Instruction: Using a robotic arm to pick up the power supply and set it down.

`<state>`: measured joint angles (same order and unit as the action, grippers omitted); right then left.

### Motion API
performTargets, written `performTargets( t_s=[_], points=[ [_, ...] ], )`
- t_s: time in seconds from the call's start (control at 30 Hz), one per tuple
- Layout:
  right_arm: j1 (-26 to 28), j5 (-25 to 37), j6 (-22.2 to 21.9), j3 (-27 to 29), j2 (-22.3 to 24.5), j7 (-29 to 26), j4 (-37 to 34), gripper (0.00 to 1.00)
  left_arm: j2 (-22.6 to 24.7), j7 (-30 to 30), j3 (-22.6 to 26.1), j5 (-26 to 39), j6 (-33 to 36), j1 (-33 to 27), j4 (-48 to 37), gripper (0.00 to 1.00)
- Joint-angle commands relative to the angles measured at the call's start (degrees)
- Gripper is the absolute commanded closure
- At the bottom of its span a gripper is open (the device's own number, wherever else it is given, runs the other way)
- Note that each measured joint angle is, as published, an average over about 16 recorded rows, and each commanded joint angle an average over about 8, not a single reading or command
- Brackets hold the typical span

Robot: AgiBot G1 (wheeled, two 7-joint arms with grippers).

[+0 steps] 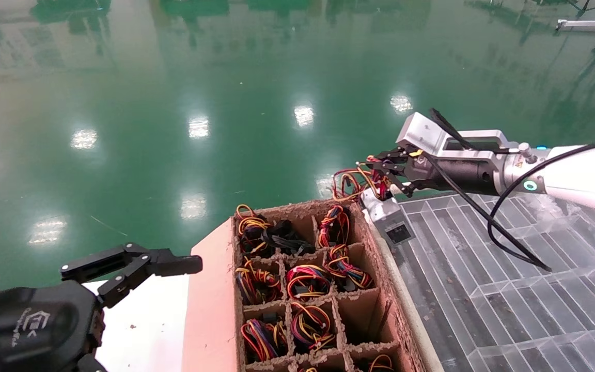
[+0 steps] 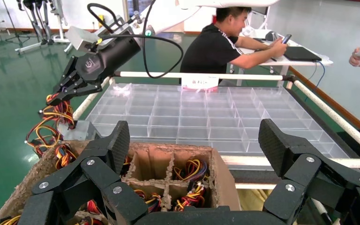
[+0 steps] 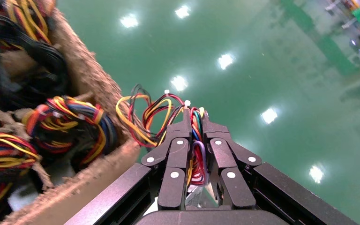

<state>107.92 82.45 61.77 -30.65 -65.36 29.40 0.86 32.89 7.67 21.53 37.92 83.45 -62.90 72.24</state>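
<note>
My right gripper (image 1: 380,173) is shut on the coloured wire bundle (image 1: 350,183) of the power supply. Its small grey box (image 1: 391,219) with a dark label hangs below the jaws, at the far corner of the cardboard box (image 1: 398,294), beside the edge of the clear tray (image 1: 509,289). The right wrist view shows the gripper (image 3: 194,119) clamped on red, purple and yellow wires (image 3: 194,157). From the left wrist view the same gripper (image 2: 58,93) holds the wires (image 2: 47,131) with the grey box (image 2: 82,131) beneath. My left gripper (image 1: 132,266) (image 2: 194,140) is open and holds nothing, at the box's left side.
The cardboard box (image 2: 225,173) has several cells holding more wire bundles (image 1: 305,281), and one all-black cable (image 1: 282,237). The clear tray (image 2: 206,112) is divided into compartments. A seated person (image 2: 229,42) is behind the tray. Green floor lies beyond.
</note>
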Motion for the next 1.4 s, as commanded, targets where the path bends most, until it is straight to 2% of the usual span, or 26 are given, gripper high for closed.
performTargets(
  t_s=[0.03, 0.57, 0.6, 0.8, 0.87, 1.4],
  points=[
    [-0.4, -0.4, -0.7, 0.3, -0.1, 0.2, -0.5, 1.00, 0.0, 0.0, 0.0, 0.0, 0.0, 0.0, 0.0, 0.00],
    [-4.8, -4.1, -7.5, 2.8, 1.3, 1.9, -1.2, 0.99, 0.0, 0.0, 0.0, 0.0, 0.0, 0.0, 0.0, 0.00],
    [-5.1, -4.2, -7.9, 2.9, 1.4, 2.1, -1.2, 0.93, 0.0, 0.0, 0.0, 0.0, 0.0, 0.0, 0.0, 0.00],
    [-6.5, -5.1, -9.5, 3.5, 1.9, 2.9, -1.2, 0.18, 0.0, 0.0, 0.0, 0.0, 0.0, 0.0, 0.0, 0.00],
    [-6.7, -5.2, -9.8, 3.5, 1.9, 3.0, -1.2, 0.00, 0.0, 0.0, 0.0, 0.0, 0.0, 0.0, 0.0, 0.00],
    [-6.3, -5.0, -8.9, 3.4, 2.2, 2.4, -1.5, 0.00, 0.0, 0.0, 0.0, 0.0, 0.0, 0.0, 0.0, 0.00]
  ],
)
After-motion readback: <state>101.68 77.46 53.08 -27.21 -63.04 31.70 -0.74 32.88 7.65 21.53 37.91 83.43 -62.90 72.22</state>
